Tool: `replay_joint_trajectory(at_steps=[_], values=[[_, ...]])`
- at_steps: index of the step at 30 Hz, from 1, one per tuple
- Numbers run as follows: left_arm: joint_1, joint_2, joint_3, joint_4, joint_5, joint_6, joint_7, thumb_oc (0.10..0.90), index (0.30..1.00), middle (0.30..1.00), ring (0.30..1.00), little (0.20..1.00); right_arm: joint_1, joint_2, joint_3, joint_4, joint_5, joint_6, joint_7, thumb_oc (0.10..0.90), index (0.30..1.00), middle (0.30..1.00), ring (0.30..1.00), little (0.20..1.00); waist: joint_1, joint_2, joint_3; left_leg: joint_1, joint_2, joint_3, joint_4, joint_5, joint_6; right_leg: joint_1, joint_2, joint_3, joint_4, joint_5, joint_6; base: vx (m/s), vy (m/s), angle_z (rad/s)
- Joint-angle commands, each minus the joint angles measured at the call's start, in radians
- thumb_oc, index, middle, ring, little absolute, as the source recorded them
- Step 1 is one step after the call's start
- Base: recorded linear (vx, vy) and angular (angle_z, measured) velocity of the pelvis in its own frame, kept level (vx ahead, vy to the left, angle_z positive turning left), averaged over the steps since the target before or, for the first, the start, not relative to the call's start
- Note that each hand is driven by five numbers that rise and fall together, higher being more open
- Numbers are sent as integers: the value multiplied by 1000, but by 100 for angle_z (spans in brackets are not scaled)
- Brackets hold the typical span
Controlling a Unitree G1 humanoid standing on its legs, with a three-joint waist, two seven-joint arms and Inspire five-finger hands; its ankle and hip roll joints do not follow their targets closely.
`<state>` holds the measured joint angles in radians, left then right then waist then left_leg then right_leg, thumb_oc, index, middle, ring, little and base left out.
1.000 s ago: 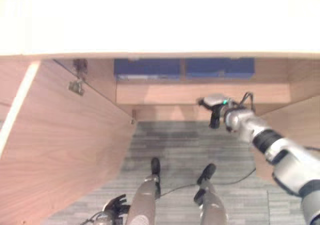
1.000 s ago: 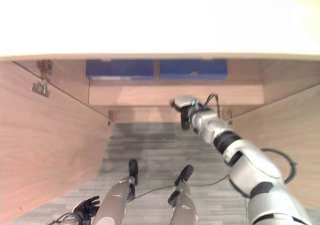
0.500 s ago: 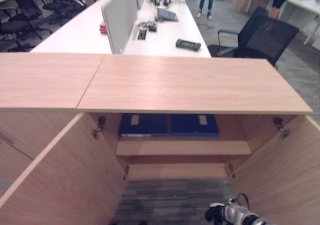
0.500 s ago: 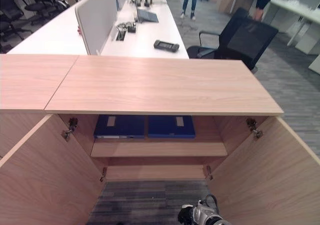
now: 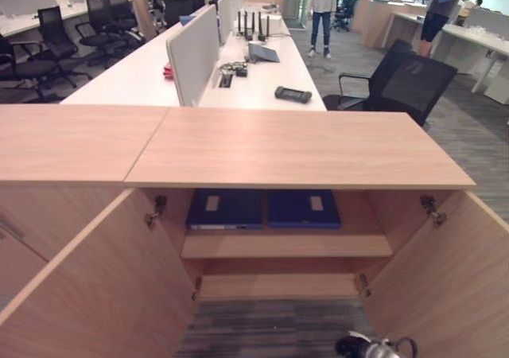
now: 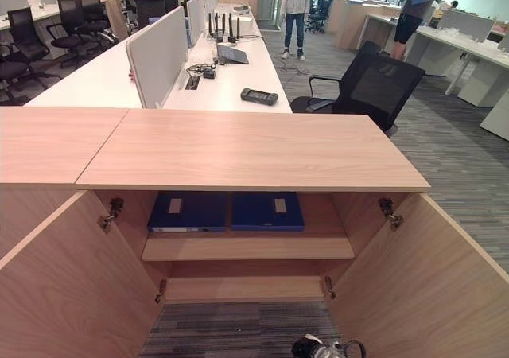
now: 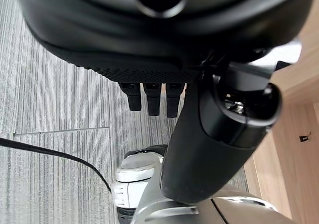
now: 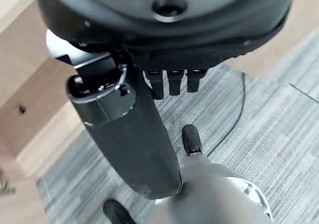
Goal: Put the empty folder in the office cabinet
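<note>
The cabinet point(image 6: 238, 155) is standing with both doors swung wide. Two blue folders point(image 6: 225, 212) are lying flat, side by side, on its upper shelf point(image 6: 248, 249) (the lower shelf is bare). The right hand point(image 8: 172, 79) and the left hand point(image 7: 152, 97) are hanging over the carpet point(image 8: 279, 134), fingers relaxed, grasping nothing.

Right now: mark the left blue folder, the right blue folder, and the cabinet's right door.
left blue folder point(image 5: 225, 208), left eye view, top cover.
right blue folder point(image 5: 303, 208), left eye view, top cover.
right door point(image 6: 413, 286), right eye view, inner face.
</note>
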<state>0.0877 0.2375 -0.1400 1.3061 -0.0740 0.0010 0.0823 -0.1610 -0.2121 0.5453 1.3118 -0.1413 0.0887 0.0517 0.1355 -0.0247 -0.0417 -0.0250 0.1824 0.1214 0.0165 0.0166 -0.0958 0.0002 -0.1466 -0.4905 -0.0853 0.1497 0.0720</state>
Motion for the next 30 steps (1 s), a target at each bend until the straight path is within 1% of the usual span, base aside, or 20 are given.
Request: replay_joint_trajectory(at_steps=[1, 4, 5, 6, 7, 8, 9, 10, 11, 13, 15, 16, 17, 18, 20, 21, 22, 25, 28, 30], values=[[-86, -38, -53, -40, -35, -33, -12, 800, 900, 900, 900, 900, -69, 55, 19, 66, 20, -17, -17, 800, 900, 900, 900, 900, 10, 7, 60, 34, 44, -109, -18, 83, -64, 81, 85, 10, 37, -202, 15, 83, -131, 27], [-89, -54, -82, -66, -52, -38, -10, 800, 900, 900, 900, 900, -57, 42, 5, 84, 10, -16, -29, 800, 900, 900, 900, 900, 13, 22, 61, 20, 60, -129, -48, 122, -85, 80, 98, -21, 29, -210, 10, 12, -69, 30], [-95, -57, -83, -66, -59, -36, -8, 800, 900, 900, 900, 900, -57, 32, -8, 86, 13, -16, -35, 800, 900, 900, 900, 900, 13, 28, 66, 5, 63, -135, -44, 153, -93, 79, 99, -34, 27, -212, 9, -57, -14, 25], [-99, -61, -83, -63, -63, -37, -7, 800, 900, 900, 900, 900, -60, 19, -23, 92, 15, -17, -40, 800, 900, 900, 900, 900, 13, 30, 70, -7, 62, -135, -41, 161, -93, 77, 95, -47, 24, -213, 7, -56, -2, 28], [-93, -66, -79, -56, -64, -35, -11, 800, 900, 900, 900, 900, -62, 2, -41, 105, 19, -16, -43, 800, 900, 900, 900, 900, 14, 35, 72, -13, 54, -136, -32, 141, -81, 77, 91, -55, 21, -213, 6, -36, -3, 38], [-87, -68, -75, -50, -68, -35, -15, 800, 900, 900, 900, 900, -66, -13, -58, 117, 26, -17, -45, 800, 900, 900, 900, 900, 19, 39, 75, -17, 35, -144, -6, 116, -70, 81, 89, -54, 18, -211, 7, -27, 2, 37], [-84, -70, -70, -46, -72, -35, -22, 800, 900, 900, 900, 900, -71, -29, -79, 124, 33, -18, -47, 800, 900, 900, 900, 900, 25, 38, 77, -18, 1, -150, 30, 67, -51, 83, 80, -51, 18, -207, 7, -49, 23, 32], [-80, -73, -65, -42, -77, -36, -31, 800, 900, 900, 900, 900, -79, -48, -105, 134, 45, -19, -52, 800, 900, 900, 900, 900, 35, 37, 83, -28, -38, -157, 93, 9, -29, 84, 66, -51, 24, -203, 8, -67, 39, 18], [-72, -74, -59, -39, -81, -35, -41, 800, 900, 900, 900, 900, -84, -67, -131, 144, 56, -19, -55, 800, 900, 900, 900, 900, 42, 38, 87, -34, -77, -160, 143, -30, -13, 83, 55, -50, 31, -200, 7, -85, 62, 7], [-58, -79, -37, -24, -96, -29, -50, 800, 900, 900, 900, 900, -86, -85, -167, 147, 75, -20, -66, 800, 900, 900, 900, 900, 47, 44, 95, -53, -149, -165, 240, -100, 15, 75, 41, -42, 49, -195, 5, -91, 99, 6], [-49, -90, 0, 11, -112, -24, -51, 800, 900, 900, 900, 900, -88, -97, -198, 142, 100, -21, -67, 800, 900, 900, 900, 900, 46, 51, 99, -65, -202, -174, 301, -152, 34, 58, 36, -26, 67, -186, 8, -93, 122, -3], [-43, -95, 15, 22, -118, -23, -49, 800, 900, 900, 900, 900, -85, -95, -208, 134, 114, -22, -61, 800, 900, 900, 900, 900, 44, 54, 103, -65, -221, -179, 304, -168, 42, 52, 35, -19, 71, -181, 9, -80, 109, -42], [-39, -104, 25, 31, -125, -21, -53, 800, 900, 900, 900, 900, -79, -93, -216, 128, 132, -24, -53, 800, 900, 900, 900, 900, 40, 55, 104, -66, -234, -177, 295, -199, 54, 48, 33, -14, 73, -178, 12, -55, 95, -32], [-35, -106, 36, 31, -128, -19, -53, 800, 900, 900, 900, 900, -72, -86, -231, 126, 155, -27, -55, 800, 900, 900, 900, 900, 38, 56, 99, -52, -236, -175, 268, -209, 59, 48, 31, -17, 72, -172, 14, -16, 92, -6], [-25, -107, 37, 25, -117, -21, -52, 800, 900, 900, 900, 900, -55, -78, -250, 131, 172, -32, -61, 800, 900, 900, 900, 900, 33, 55, 78, -11, -228, -171, 205, -196, 63, 60, 37, -19, 60, -168, 16, 12, 106, 24], [-29, -106, 22, 10, -113, -29, -48, 800, 900, 900, 900, 900, -41, -73, -274, 131, 199, -37, -74, 800, 900, 900, 900, 900, 24, 50, 64, 12, -220, -174, 134, -171, 57, 61, 33, -32, 52, -157, 24, -30, 144, 27], [-35, -105, 9, -2, -106, -34, -46, 800, 900, 900, 900, 900, -35, -72, -282, 129, 207, -40, -81, 800, 900, 900, 900, 900, 18, 49, 57, 24, -216, -178, 92, -157, 56, 60, 26, -40, 46, -145, 32, -70, 162, 32], [-43, -100, -29, -46, -76, -50, -31, 800, 900, 900, 900, 900, -24, -62, -291, 120, 219, -46, -96, 800, 900, 900, 900, 900, 11, 57, 44, 50, -209, -191, -8, -117, 60, 45, 12, -46, 33, -115, 47, -81, 136, 18], [-52, -94, -51, -57, -43, -59, -17, 800, 900, 900, 900, 900, -9, -47, -302, 118, 226, -50, -112, 800, 900, 900, 900, 900, 8, 62, 31, 76, -210, -206, -84, -87, 70, 34, 7, -44, 18, -90, 61, -86, 145, 10], [-62, -94, -58, -59, -24, -63, -2, 800, 900, 900, 900, 900, -1, -43, -309, 109, 231, -58, -124, 800, 900, 900, 900, 900, 1, 66, 30, 78, -216, -208, -100, -78, 76, 23, -3, -42, 13, -71, 72, -94, 162, 6]])
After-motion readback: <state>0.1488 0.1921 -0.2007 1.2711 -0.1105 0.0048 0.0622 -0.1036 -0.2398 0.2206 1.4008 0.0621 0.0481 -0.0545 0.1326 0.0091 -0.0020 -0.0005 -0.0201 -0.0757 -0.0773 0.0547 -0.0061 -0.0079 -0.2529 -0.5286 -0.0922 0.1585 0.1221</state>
